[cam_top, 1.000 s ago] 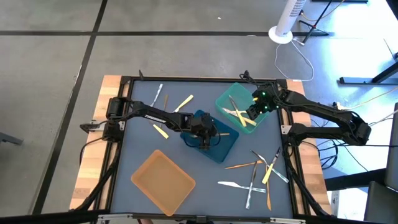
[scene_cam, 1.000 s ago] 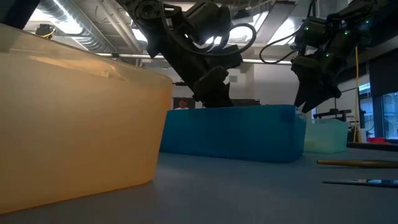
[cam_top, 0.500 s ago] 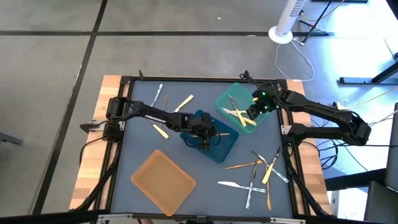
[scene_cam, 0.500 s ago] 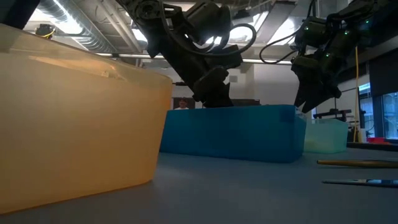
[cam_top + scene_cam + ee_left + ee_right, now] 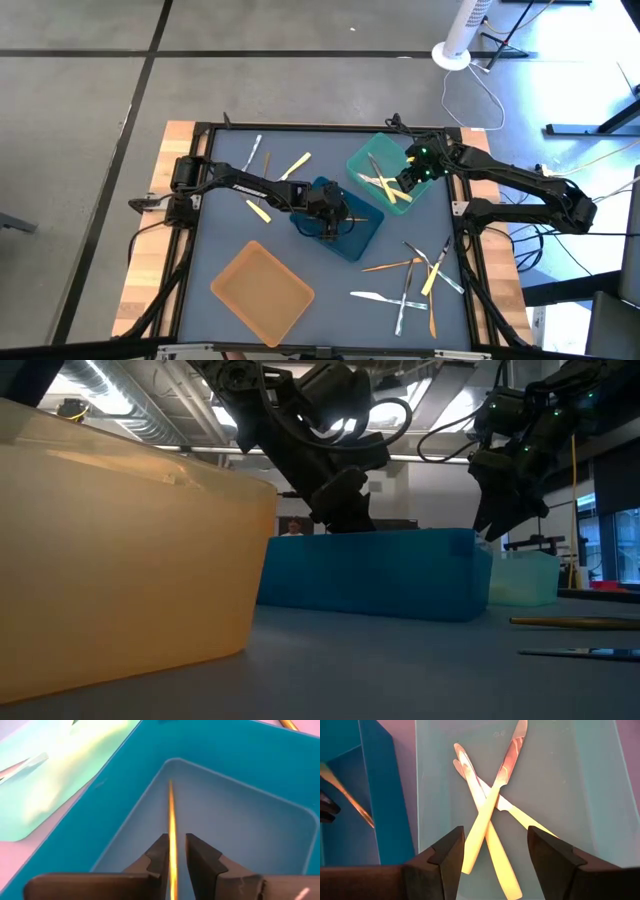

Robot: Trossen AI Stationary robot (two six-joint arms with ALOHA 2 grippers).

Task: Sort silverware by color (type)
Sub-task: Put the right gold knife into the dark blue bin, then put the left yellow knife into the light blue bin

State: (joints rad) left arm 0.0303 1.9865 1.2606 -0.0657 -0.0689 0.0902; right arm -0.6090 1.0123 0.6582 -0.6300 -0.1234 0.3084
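Left gripper (image 5: 172,862): over blue tray (image 5: 362,232), fingers narrowly apart, thin orange utensil (image 5: 171,820) between them; grip or just released, cannot tell.
Right gripper (image 5: 492,851): over teal tray (image 5: 365,160), fingers wide apart, empty.
Teal tray contents: three yellow knives (image 5: 487,805), crossed.
Loose silverware (image 5: 415,280): scattered on mat near right arm's base; more beyond left arm.
Orange tray (image 5: 262,290): near front edge.

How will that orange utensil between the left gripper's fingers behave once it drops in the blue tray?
The orange utensil looks thin and plastic, so probably light and fairly stiff. Its narrow handle may slide on the blue tray's smooth floor; the walls should contain it.
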